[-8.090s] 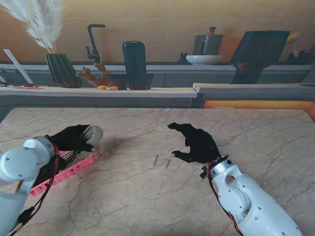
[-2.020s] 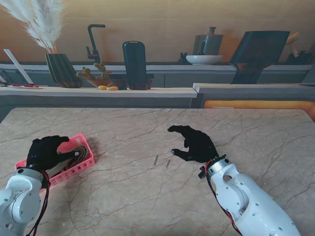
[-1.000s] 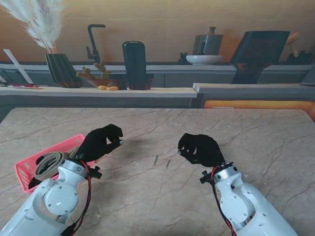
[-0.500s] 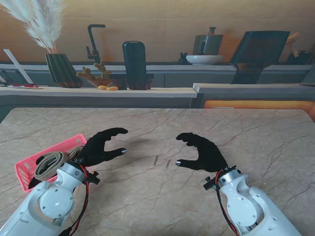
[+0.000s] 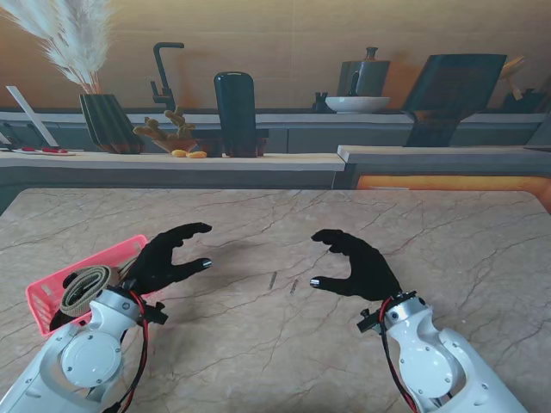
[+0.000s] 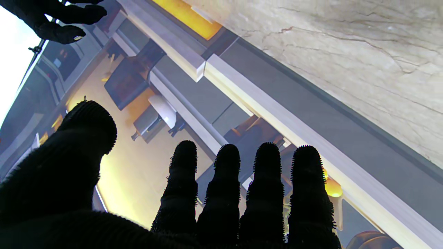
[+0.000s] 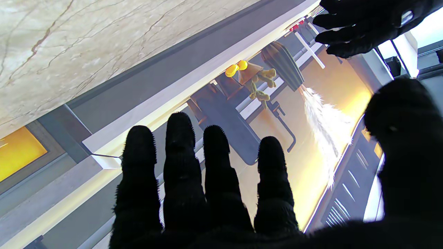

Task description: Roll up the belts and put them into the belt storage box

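1. Far left of the desk [image 5: 275, 353], near edge: the pink belt storage box [image 5: 41, 297] sits with one corner pointing away from me, its long axis running from near-left to far-right.
2. Inside it lies a rolled tan belt [image 5: 86, 288], coiled flat, and a darker strap end shows at the box's right side. Whether a second belt is in there I cannot tell.
3. Just right of the box comes the left hand [image 5: 168, 258], black-gloved, thumb and fingers spread in a wide C and holding nothing. The left wrist view agrees: four fingers [image 6: 226, 193] straight and apart, thumb off to one side, no belt between them.
4. The relation that counts: the box and belt lie to the left of the left hand and slightly nearer to me, right beside its wrist. That hand is by far the closer one.
5. Middle of the desk, between the two hands, are two small dark slivers [image 5: 282, 283]; too small to name.
6. Right of centre, the right hand [image 5: 353, 262] mirrors the left, opened in a C facing its partner and empty. It sits well apart from the box, with the left hand in between.
7. No loose belt shows on the desk, so my read is the rolling is done or nearly so. Any further tidying in the box would fall to the left hand.
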Robot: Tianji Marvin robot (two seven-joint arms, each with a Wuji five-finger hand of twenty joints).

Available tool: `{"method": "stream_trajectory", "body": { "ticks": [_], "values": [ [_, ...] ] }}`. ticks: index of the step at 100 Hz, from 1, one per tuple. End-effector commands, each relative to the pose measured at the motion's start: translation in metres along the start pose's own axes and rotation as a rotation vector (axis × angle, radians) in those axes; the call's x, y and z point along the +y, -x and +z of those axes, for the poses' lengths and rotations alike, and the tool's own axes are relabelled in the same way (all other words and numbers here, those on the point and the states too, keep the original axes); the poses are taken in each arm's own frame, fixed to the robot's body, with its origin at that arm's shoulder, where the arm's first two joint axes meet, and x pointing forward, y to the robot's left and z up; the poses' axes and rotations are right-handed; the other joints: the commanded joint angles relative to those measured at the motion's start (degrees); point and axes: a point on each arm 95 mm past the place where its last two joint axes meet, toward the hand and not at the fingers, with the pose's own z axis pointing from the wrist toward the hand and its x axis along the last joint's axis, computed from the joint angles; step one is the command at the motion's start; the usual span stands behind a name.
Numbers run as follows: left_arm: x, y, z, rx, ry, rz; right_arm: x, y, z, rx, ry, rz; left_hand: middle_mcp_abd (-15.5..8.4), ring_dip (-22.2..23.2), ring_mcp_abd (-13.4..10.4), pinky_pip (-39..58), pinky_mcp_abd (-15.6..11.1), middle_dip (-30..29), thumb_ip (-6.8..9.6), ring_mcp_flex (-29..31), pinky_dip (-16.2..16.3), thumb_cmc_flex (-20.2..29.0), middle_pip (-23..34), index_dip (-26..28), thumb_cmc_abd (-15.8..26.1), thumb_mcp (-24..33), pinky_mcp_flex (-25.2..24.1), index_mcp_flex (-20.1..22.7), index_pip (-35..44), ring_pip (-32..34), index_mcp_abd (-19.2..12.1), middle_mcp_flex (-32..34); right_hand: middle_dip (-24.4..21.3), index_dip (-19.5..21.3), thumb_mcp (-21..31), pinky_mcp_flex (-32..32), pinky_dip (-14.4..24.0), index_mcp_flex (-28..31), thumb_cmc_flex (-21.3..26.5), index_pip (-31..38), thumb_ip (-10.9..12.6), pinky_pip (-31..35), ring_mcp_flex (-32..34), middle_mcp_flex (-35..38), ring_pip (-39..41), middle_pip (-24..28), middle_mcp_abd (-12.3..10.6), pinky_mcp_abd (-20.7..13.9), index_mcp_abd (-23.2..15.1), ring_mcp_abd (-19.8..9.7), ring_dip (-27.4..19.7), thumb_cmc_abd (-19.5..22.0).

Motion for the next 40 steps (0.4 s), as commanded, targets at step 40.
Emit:
{"method": "stream_trajectory", "body": {
  "ticks": [40],
  "values": [
    [0.0025,0.0031,-0.0061,-0.015,0.014,0.015,-0.0024,-0.0044,0.0031,-0.01,0.021,0.008,0.46,-0.94,-0.96,-1.56,-0.2,-0.89,0.41,-1.75,0.66,-0.06,-1.81,-0.59,0.6,-2.09,-0.58,0.72,-2.64,-1.11,-0.05,-0.78,0.23,0.63,-0.5,0.48,0.25,-0.14,-1.11,-0.31,2.5,-0.57,0.26,-0.63,1.5,0.56,0.24,-0.61,0.37,-0.73,-0.08,2.65]
  ]
}}
